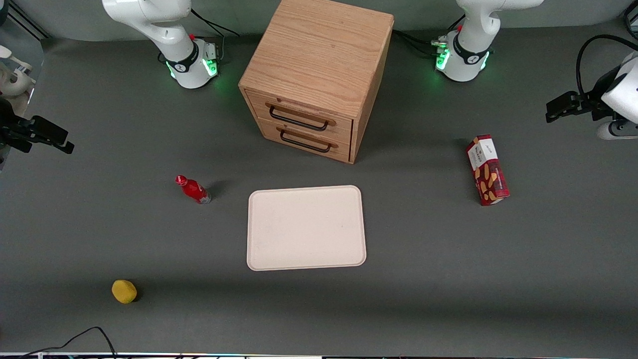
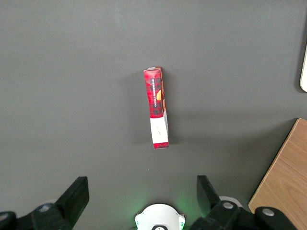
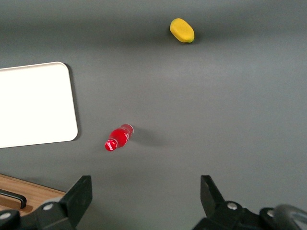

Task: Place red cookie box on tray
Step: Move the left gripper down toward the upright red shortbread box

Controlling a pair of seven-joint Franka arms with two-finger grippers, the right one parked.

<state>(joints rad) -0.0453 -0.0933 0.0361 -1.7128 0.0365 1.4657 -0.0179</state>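
Note:
The red cookie box (image 1: 487, 169) (image 2: 157, 108) lies on the grey table toward the working arm's end, its white end panel pointing away from the front camera. The cream tray (image 1: 306, 227) sits flat in front of the drawer cabinet, with nothing on it; a sliver of its rim (image 2: 304, 72) shows in the left wrist view. My gripper (image 1: 553, 110) (image 2: 141, 184) hangs high above the table, farther from the front camera than the box and apart from it. It is open, fingers (image 2: 76, 195) spread wide, nothing between them.
A wooden two-drawer cabinet (image 1: 319, 75) (image 2: 283, 182) stands mid-table, drawers shut. A small red bottle (image 1: 193, 190) and a yellow fruit-like object (image 1: 124, 291) lie toward the parked arm's end. The working arm's base (image 1: 463, 62) stands beside the cabinet.

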